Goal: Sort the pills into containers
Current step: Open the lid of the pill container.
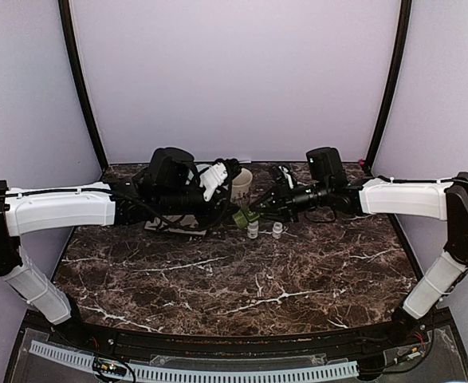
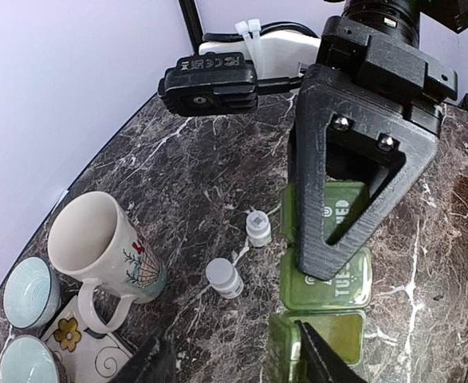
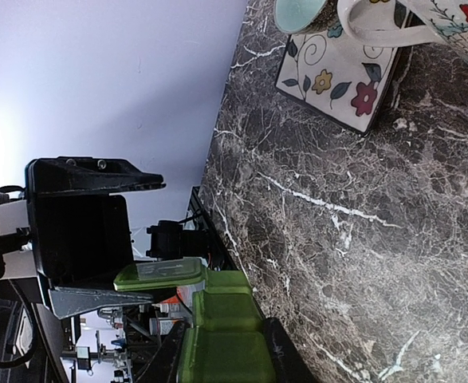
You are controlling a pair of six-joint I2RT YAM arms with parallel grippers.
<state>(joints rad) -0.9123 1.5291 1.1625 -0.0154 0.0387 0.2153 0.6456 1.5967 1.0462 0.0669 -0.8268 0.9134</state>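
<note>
My right gripper (image 3: 226, 359) is shut on a green weekly pill organizer (image 3: 222, 319) and holds it well above the marble. In the left wrist view the organizer (image 2: 329, 275) lies under the right gripper's black finger (image 2: 353, 199), with a closed lid marked TUE. The compartment nearest me (image 2: 341, 335) has its lid (image 2: 285, 351) standing up. My left gripper (image 2: 237, 363) is open, and its right finger rests at that raised lid. Two small white pill bottles (image 2: 258, 227) (image 2: 223, 278) stand left of the organizer. No loose pills show.
A white painted mug (image 2: 98, 247) stands next to a floral tile (image 2: 82, 339), with two pale blue bowls (image 2: 30, 291) (image 2: 26, 363) beside it, at the back of the table (image 1: 241, 287). Both arms meet at the back middle.
</note>
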